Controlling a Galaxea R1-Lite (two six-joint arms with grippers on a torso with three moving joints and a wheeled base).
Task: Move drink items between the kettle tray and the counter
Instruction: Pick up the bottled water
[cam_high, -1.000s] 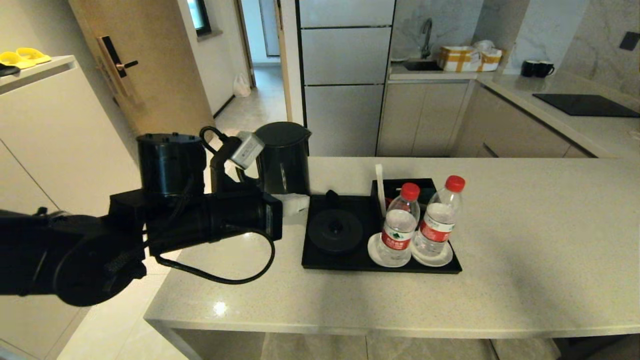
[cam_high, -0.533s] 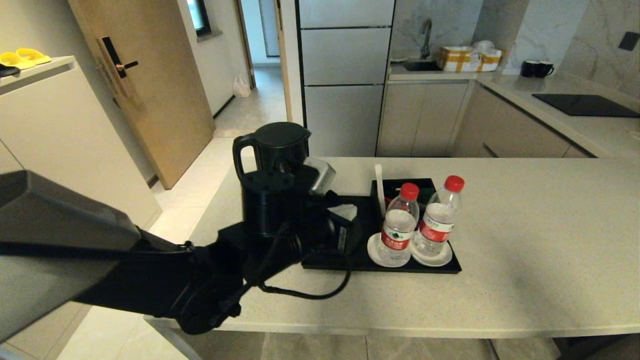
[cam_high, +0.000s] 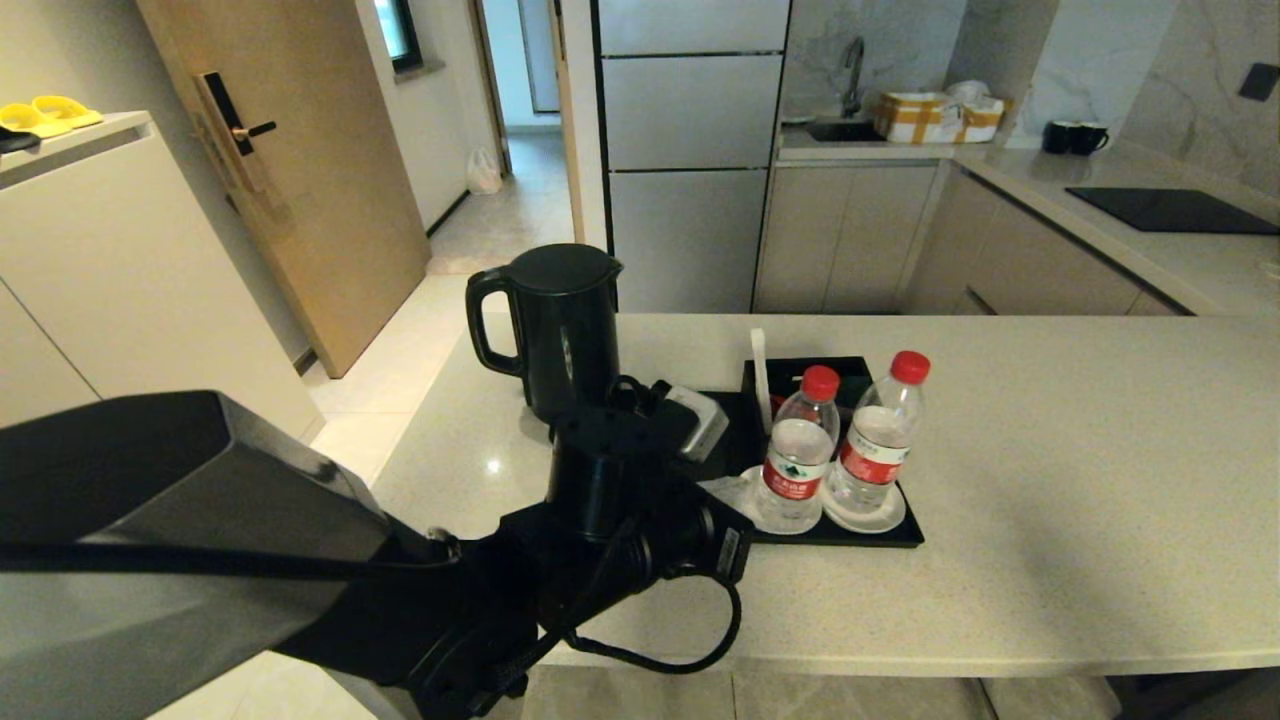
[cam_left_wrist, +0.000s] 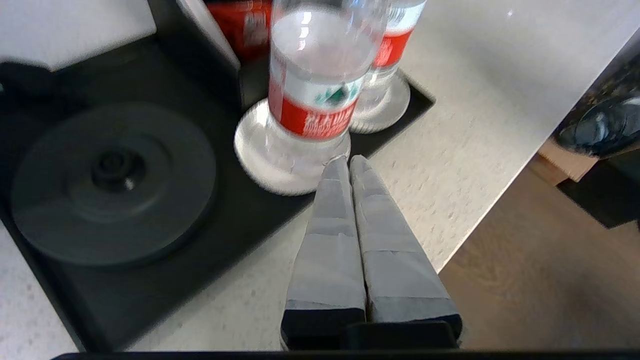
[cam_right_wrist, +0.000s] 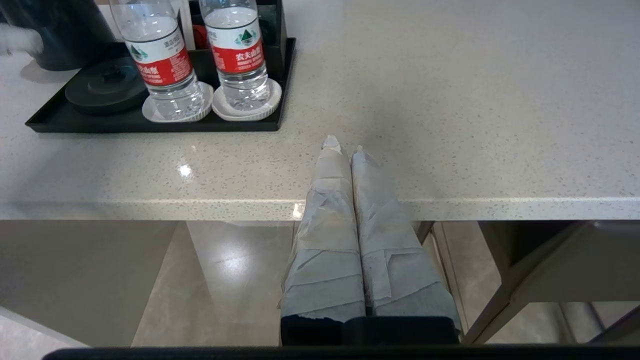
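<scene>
The black kettle (cam_high: 548, 330) stands on the beige counter (cam_high: 1050, 500), just left of the black kettle tray (cam_high: 870, 538). The tray's round kettle base (cam_left_wrist: 112, 182) is bare. Two water bottles (cam_high: 795, 455) (cam_high: 880, 435) with red caps stand on the tray's white saucers (cam_left_wrist: 280, 160). My left arm (cam_high: 620, 490) reaches over the tray's front. My left gripper (cam_left_wrist: 348, 160) is shut and empty, its tips at the foot of the nearer bottle (cam_left_wrist: 315, 75). My right gripper (cam_right_wrist: 342, 145) is shut and empty over the counter's front edge, right of the tray (cam_right_wrist: 150, 122).
An upright white card (cam_high: 760, 380) and the sachet compartment (cam_high: 850, 372) sit at the tray's rear. Behind lie the farther counter with a black hob (cam_high: 1170, 210), two black mugs (cam_high: 1075, 135) and a box (cam_high: 935, 115) by the sink. A wooden door (cam_high: 290, 150) is at left.
My left arm has swung right, from beside the kettle across the tray, and come down near the left bottle. The kettle, the bottles and the tray stayed put.
</scene>
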